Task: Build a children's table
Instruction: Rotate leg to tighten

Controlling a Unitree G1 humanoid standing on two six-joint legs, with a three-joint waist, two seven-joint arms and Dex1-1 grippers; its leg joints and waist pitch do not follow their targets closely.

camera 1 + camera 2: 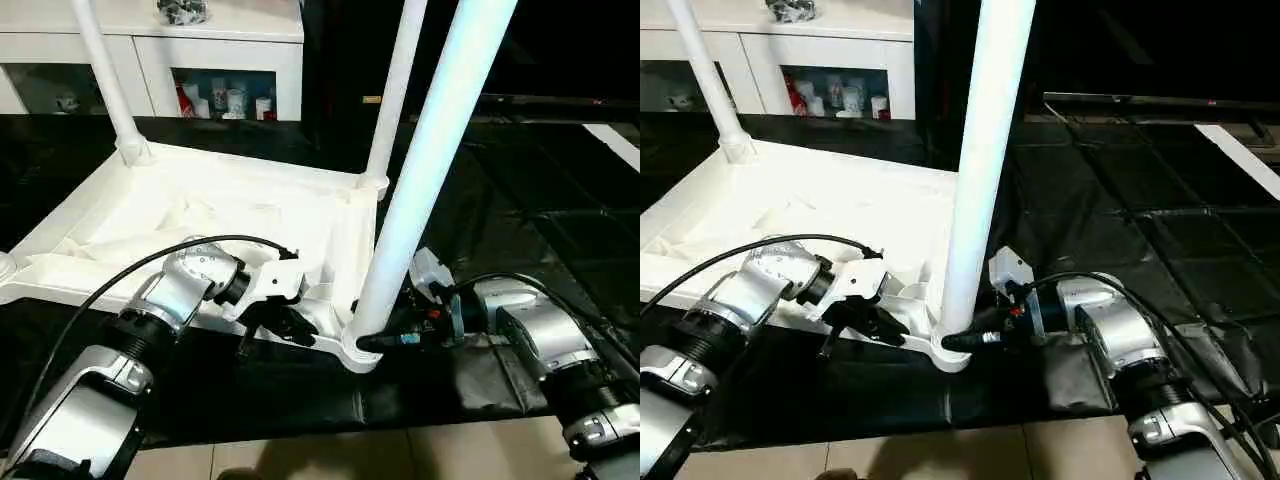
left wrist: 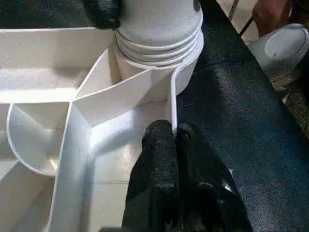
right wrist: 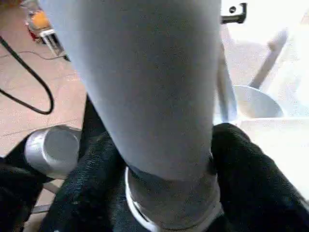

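The children's table lies upside down on a black mat, its ribbed white top [image 1: 150, 215] facing up. Three white legs stand in its corners: the far left leg [image 1: 105, 80], the far right leg [image 1: 395, 90] and the thick near right leg [image 1: 425, 170]. My left gripper [image 2: 174, 133] is shut on the thin rim wall of the top, just beside the near right corner socket. My right gripper [image 1: 385, 340] reaches in from the right at the base of the near right leg [image 3: 154, 87], with one black finger pressed against each side of it.
A white cabinet [image 1: 220, 50] with glass doors stands behind the table. The black mat [image 1: 500, 200] stretches to the right and back. Pale floor [image 1: 400, 455] shows along the near edge. A black cable [image 1: 150, 255] arcs over my left forearm.
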